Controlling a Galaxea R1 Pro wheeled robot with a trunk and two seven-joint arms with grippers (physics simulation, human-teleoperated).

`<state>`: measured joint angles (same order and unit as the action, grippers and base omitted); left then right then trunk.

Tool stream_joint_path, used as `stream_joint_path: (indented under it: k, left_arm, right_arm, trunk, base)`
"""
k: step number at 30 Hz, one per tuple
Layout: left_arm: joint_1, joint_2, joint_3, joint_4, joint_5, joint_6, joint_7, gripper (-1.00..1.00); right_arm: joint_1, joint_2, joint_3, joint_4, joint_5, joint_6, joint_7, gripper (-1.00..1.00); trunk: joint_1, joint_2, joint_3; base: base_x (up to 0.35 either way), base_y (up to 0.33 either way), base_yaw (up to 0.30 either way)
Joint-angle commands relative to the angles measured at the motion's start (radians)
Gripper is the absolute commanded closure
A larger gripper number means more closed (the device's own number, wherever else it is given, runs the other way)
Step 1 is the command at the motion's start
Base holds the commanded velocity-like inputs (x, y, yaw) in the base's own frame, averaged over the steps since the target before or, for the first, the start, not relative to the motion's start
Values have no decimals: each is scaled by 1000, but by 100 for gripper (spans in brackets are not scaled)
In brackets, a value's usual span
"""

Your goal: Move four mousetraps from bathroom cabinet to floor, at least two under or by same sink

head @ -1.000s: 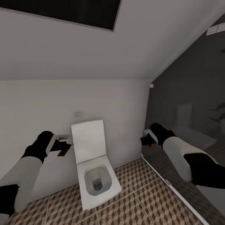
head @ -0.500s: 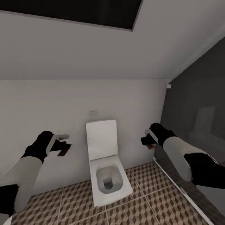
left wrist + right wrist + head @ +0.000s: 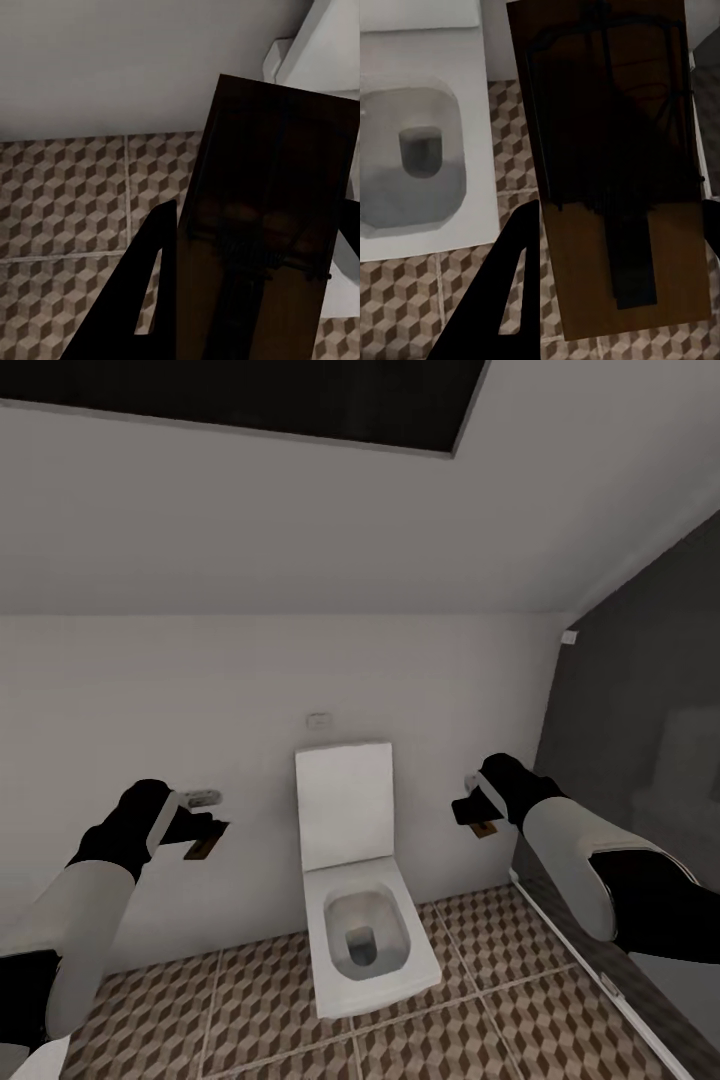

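Observation:
Each of my grippers carries a mousetrap. In the head view my left gripper (image 3: 200, 832) is raised at the left, shut on a small brown mousetrap (image 3: 205, 847). My right gripper (image 3: 472, 815) is raised at the right, shut on another mousetrap (image 3: 484, 830). The left wrist view has its dark brown board with a metal spring (image 3: 262, 225) between the black fingers (image 3: 146, 300), above the cube-patterned bathroom floor (image 3: 67, 202). In the right wrist view that arm's mousetrap (image 3: 615, 165) hangs over the floor (image 3: 435, 307). The cabinet and the sink are out of view.
A white toilet (image 3: 360, 900) with its lid up stands against the pale wall straight ahead, also seen in the right wrist view (image 3: 420, 142). A dark grey wall (image 3: 640, 760) closes the right side. Tiled floor (image 3: 250, 1000) lies open on both sides of the toilet.
The whole view has swung left, so the toilet and dark wall have shifted right in the picture. Both arms hold their poses with the mousetraps still gripped.

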<state>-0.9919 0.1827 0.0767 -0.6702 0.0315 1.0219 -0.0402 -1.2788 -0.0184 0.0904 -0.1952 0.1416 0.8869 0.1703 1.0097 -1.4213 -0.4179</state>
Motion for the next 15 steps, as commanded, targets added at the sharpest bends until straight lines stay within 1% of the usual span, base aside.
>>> stream_joint_path:
  k: [1, 6, 12, 15]
  left_arm:
    - [-1, 0, 2, -1, 2, 4, -1, 100]
    - [-1, 0, 2, -1, 3, 0, -1, 100]
    - [-1, 0, 2, 2, 4, -19, -1, 100]
    - [-1, 0, 2, 3, 4, -23, -1, 100]
  right_arm:
    - [-1, -1, 8, -2, 7, 4, 10, 100]
    - [-1, -2, 8, -2, 7, 4, 10, 100]
    - [-1, -3, 8, -2, 7, 4, 10, 100]
    - [-1, -3, 8, -2, 7, 4, 10, 100]
  trunk:
    - [0, -1, -1]
    - [0, -1, -1]
    - [0, -1, -1]
    - [0, -1, -1]
  base:
    - [0, 0, 10]
    - [0, -40, 3]
    - [0, -199, 0]
    - [0, -131, 0]
